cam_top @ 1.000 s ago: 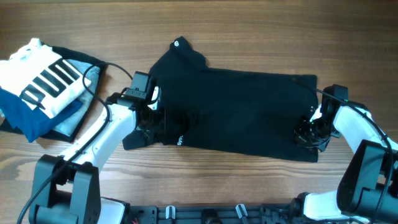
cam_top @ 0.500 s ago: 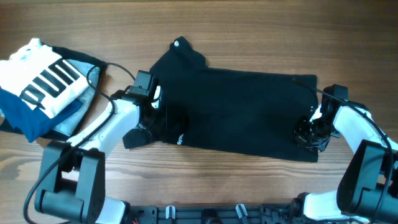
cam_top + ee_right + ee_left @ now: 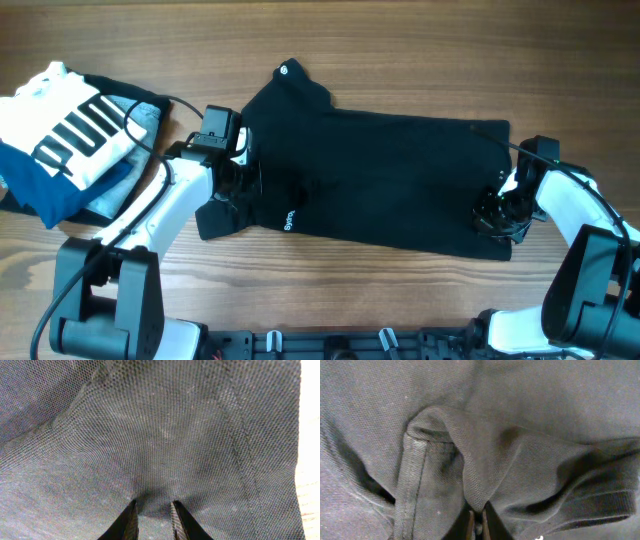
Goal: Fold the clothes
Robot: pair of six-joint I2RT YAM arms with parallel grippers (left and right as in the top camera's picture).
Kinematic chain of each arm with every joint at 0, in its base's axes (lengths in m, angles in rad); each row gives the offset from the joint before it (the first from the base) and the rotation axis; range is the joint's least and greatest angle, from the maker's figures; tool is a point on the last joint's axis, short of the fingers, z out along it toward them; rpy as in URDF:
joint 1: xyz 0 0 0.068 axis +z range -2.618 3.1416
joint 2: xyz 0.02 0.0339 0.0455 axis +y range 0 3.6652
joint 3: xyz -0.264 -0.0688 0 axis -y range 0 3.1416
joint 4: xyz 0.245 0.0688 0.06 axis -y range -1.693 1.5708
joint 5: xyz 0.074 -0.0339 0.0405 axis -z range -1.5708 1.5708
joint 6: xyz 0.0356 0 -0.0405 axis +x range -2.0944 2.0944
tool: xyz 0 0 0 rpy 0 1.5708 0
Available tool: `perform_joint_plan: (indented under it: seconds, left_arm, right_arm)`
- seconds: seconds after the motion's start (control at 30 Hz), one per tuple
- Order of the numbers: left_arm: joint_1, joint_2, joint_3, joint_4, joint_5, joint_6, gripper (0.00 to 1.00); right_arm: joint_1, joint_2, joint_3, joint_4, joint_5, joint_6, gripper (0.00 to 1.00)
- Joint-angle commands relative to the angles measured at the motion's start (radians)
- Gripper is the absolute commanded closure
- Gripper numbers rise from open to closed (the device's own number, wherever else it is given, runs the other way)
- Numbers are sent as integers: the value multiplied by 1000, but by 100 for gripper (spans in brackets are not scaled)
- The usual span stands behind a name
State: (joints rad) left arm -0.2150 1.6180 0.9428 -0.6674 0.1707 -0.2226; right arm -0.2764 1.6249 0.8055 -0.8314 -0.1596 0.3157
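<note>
Two arms are working a black T-shirt (image 3: 390, 180) lying spread across the middle of the wooden desk (image 3: 400, 60). The left fingers (image 3: 470, 527) are pinching shut on a raised ridge of fabric beside a sleeve seam. Since half a second ago that arm has been drawing back toward the shirt's left edge, nudging the small white lettering (image 3: 289, 219). The right fingers (image 3: 129, 521) are staying parted near the hem at the shirt's right end, with cloth puckering between them. A white garment (image 3: 75, 120) with large black lettering is lying far left.
</note>
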Motion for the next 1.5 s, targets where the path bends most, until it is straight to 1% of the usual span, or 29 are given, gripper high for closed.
perform_joint_plan:
  seconds: [0.0, 0.03, 0.13, 0.2, 0.3, 0.4, 0.47, 0.5, 0.57, 0.63, 0.7, 0.73, 0.77, 0.83, 0.93, 1.0, 1.07, 1.17, 1.27, 1.4, 1.43, 1.47]
  left_arm:
    - [4, -17, 19, 6, 23, 2, 96]
    - [4, -17, 19, 21, 10, 2, 96]
    - [19, -18, 19, 164, -100, 0, 96]
    - [43, -17, 19, 216, -101, -42, 96]
    - [70, -17, 19, 220, -100, -93, 96]
    - [68, -17, 19, 138, -101, -93, 72]
    - [68, -17, 19, 75, -102, -93, 69]
    - [68, -17, 16, 47, -102, -93, 69]
    - [68, -17, -2, 30, -125, -93, 73]
    - [68, -17, -44, 40, -181, -93, 76]
    - [68, -17, -105, 73, -191, -95, 80]
    - [69, -17, -133, 84, -191, -101, 85]
    - [69, -15, -169, 94, -192, -129, 88]
    - [74, -15, -222, 98, -191, -190, 94]
    - [92, -15, -264, 35, -190, -276, 96]
    - [102, -16, -264, -13, -183, -304, 96]
    - [113, -16, -264, -71, -140, -341, 96]
    - [125, -23, -264, -107, -43, -393, 96]
    - [127, -23, -264, -114, -22, -392, 96]
    - [127, -23, -248, -113, -14, -383, 86]
    - [127, -23, -235, -111, 15, -357, 75]
    - [127, -23, -228, -108, 39, -332, 67]
  right_arm:
    - [3, -5, -13, 0, 10, 1, 77]
    - [3, -5, -13, 0, 10, 1, 77]
    - [3, -5, -13, 1, 10, 1, 77]
    - [3, -5, -13, 0, 10, 1, 77]
    - [3, -5, -13, 0, 10, 1, 77]
    - [3, -5, -13, 0, 29, 2, 76]
    - [3, -5, -13, -3, 63, 3, 77]
    - [3, -5, -13, -5, 70, 2, 77]
    - [3, -5, -13, -12, 80, 2, 76]
    - [3, -5, -13, -22, 96, 2, 77]
    - [3, -5, -13, -30, 115, 8, 78]
    - [3, -5, -13, -41, 145, 52, 79]
    - [2, -5, -13, -47, 183, 87, 79]
    - [2, -5, -13, -44, 187, 79, 79]
    - [2, -5, -13, -47, 191, 80, 79]
    - [0, -5, -13, -47, 209, 87, 79]
    - [-9, -5, -13, -48, 235, 106, 78]
    - [-20, -5, -13, -45, 234, 107, 78]
    - [-19, -5, -13, -40, 224, 105, 78]
    - [-19, -5, -13, -39, 200, 106, 78]
    - [-19, -5, -13, -39, 187, 105, 77]
    - [-19, -5, -13, -39, 184, 106, 77]
